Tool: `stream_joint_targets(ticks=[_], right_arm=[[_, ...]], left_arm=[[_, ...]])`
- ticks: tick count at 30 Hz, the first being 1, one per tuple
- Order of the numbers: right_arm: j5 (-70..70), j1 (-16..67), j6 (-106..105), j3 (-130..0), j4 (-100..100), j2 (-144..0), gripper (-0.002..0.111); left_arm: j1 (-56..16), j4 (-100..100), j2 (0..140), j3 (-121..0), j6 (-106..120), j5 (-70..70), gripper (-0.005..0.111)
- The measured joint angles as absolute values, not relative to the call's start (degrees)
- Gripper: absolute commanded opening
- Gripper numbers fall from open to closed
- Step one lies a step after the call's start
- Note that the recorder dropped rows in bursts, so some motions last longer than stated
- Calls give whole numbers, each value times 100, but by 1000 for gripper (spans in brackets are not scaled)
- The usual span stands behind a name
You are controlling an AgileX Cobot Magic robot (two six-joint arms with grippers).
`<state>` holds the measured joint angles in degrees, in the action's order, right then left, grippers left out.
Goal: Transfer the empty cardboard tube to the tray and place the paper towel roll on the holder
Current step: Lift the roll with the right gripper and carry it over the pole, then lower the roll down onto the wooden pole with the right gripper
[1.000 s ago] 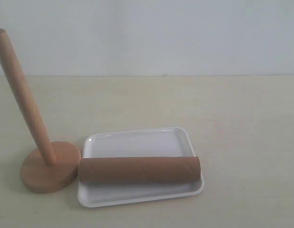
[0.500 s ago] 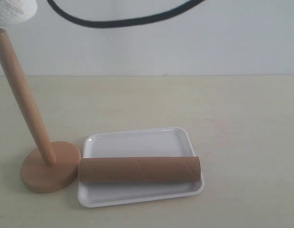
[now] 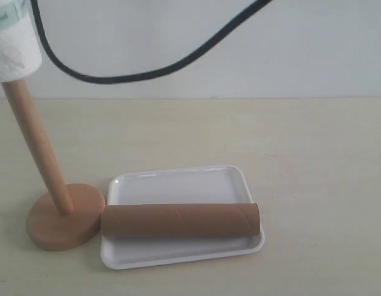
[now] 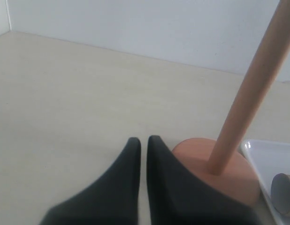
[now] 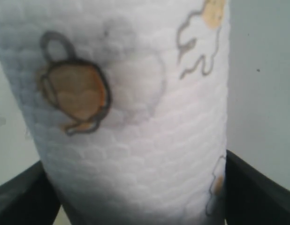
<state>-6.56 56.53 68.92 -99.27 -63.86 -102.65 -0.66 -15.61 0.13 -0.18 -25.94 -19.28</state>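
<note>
On the table the empty cardboard tube is laid across the tray. At ten o'clock the paper towel roll is clamped by the right gripper over the holder; the left gripper is closed, empty.

Pale beige tabletop — matte, spanning left to right. Plain white wall at the far edge. Black cable — sagging across the wall.
</note>
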Motion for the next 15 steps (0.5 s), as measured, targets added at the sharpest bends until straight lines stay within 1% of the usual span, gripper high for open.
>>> stream_joint_targets(ticks=[5, 15], right_arm=[[-642, 5653, 6901, -9927, -6386, -10707, 1], [-631, 5653, 6811, -9726, -6386, -11012, 1]], left_arm=[[-66, -1561, 13, -18, -2594, -1928, 5], [-66, -1561, 13, -18, -2594, -1928, 5]])
